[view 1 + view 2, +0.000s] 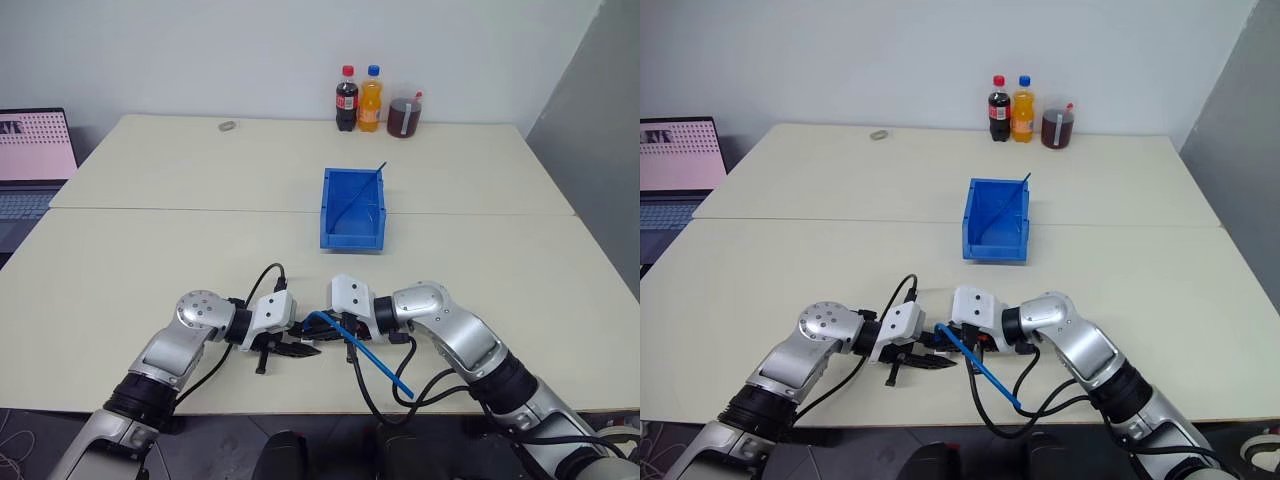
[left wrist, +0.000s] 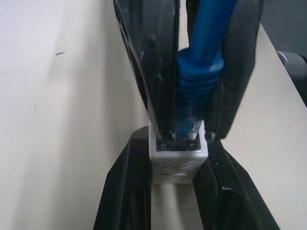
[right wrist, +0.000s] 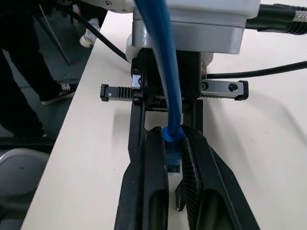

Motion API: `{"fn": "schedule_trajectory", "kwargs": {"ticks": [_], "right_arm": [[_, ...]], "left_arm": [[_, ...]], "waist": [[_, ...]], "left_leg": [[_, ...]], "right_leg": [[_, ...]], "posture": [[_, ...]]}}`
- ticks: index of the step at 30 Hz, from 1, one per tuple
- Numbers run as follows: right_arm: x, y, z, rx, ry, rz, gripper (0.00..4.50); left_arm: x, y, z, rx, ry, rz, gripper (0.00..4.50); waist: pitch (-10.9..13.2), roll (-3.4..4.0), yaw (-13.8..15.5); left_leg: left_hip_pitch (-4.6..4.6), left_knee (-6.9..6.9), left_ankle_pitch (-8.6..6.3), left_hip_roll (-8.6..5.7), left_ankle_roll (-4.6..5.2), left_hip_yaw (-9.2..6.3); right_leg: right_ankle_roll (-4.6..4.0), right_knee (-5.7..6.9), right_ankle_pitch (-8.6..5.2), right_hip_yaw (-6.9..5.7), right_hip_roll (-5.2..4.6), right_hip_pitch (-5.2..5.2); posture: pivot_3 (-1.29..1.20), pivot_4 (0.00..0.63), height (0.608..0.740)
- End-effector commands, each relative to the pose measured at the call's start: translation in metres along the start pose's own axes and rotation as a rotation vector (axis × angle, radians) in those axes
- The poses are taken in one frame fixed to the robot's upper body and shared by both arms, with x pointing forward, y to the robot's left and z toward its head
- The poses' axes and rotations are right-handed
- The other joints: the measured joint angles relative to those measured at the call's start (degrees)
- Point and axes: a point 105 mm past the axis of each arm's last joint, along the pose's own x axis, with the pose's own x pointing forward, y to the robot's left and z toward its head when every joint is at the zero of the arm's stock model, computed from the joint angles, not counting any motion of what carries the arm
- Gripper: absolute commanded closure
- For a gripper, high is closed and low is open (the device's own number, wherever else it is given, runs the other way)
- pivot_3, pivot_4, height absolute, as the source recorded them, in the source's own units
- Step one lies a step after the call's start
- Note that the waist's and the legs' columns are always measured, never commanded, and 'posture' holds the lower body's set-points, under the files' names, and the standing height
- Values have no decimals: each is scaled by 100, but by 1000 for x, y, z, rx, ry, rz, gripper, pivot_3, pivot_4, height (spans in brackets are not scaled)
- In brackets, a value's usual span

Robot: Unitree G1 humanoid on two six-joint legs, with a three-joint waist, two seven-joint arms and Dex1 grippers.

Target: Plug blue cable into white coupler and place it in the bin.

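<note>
So the blue cable (image 2: 199,72) is getting pinched just behind its plug by the right gripper (image 1: 318,325), fingers clamped tight on the ribbed boot, which makes sense because that's the stiff bit and holding further back would just let the cord flop; the rest of it is trailing back over the right arm and hanging off toward the near edge of the desk (image 1: 150,250); the plug tip is sitting right at the mouth of the white coupler (image 2: 177,160), looking partly in from the left wrist view, though I can't tell if it's fully seated; the left gripper (image 1: 292,349) is squeezing the coupler between its fingertips, closed on its sides so the open socket is facing the incoming plug, basically acting as a vise; both grippers are meeting nose to nose low over the near part of the desk, so the push is going straight along the socket instead of at an angle; my guess is we're mid-insertion, with the drop-off not started; the bin (image 1: 353,210) is sitting further out toward the middle of the desk, well apart from the grippers, with a thin dark strand lying across it; way at the back there are two soda bottles (image 1: 358,99) and a jar of dark drink (image 1: 404,115), plus a laptop (image 1: 35,160) off to the left, none of it in the way.
</note>
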Motion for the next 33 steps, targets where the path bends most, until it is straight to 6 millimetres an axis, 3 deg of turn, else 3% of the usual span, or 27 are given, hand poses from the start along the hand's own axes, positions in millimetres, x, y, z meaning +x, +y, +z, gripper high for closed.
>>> {"fn": "schedule_trajectory", "kwargs": {"ticks": [1,19,24,28,30,33], "right_arm": [[11,19,-24,73,127,89,4389],[23,26,-55,204,253,95,4390],[17,24,-48,184,210,80,4390],[7,9,-39,125,167,-18,4390],[-1,7,-33,114,137,-52,4390],[-8,5,-25,106,105,-81,4390]], "left_arm": [[5,-10,-20,-54,65,-34,3706],[7,-13,-23,-65,61,-23,3706],[6,-12,-26,-55,72,-10,3706],[3,-10,-25,-71,50,25,3706],[1,-11,-24,-73,43,24,3006],[-2,-11,-25,-65,45,30,2413]], "waist": [[-30,4,-1],[-162,30,-18],[-177,46,-18],[-176,47,-11],[-173,50,-10],[-169,52,-5]], "left_leg": [[1,-2,0,0,0,1],[31,-14,-2,0,2,8],[51,-17,-2,2,2,6],[88,-23,-10,6,5,1],[87,-23,-11,7,4,-1],[86,-23,-11,7,4,0]], "right_leg": [[0,-1,0,1,0,0],[4,1,-29,6,14,15],[-3,2,-33,9,29,28],[-29,-5,-52,19,26,67],[-35,-5,-55,22,24,67],[-34,-5,-56,23,22,67]], "posture": [[0,150,740],[0,150,740],[0,150,740],[0,150,740],[0,150,740],[0,150,740]]}}
